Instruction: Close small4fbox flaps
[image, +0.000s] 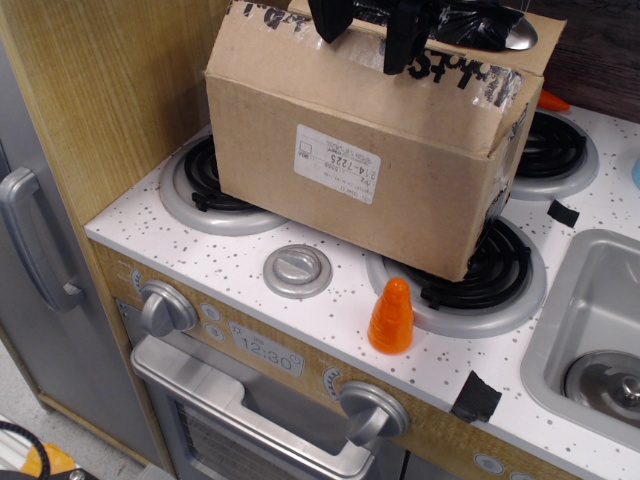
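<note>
The small4fbox (350, 190), brown cardboard with a white label (337, 164), sits across the stove burners. Its near long flap (300, 65) stands raised and leans inward over the opening, with torn black tape (465, 75) along its edge. My black gripper (365, 28) is at the top of the frame, its two fingers (402, 45) spread apart against that flap's upper edge, holding nothing. A far flap (535, 50) stands up at the back right. Black plastic (470, 20) shows inside the box. The other flaps are hidden.
A wooden wall (110, 90) stands close on the box's left. An orange cone (391, 316) stands on the white speckled counter (200, 255) in front of the box. A sink (590, 330) is at right. Black tape pieces (476, 397) lie on the counter.
</note>
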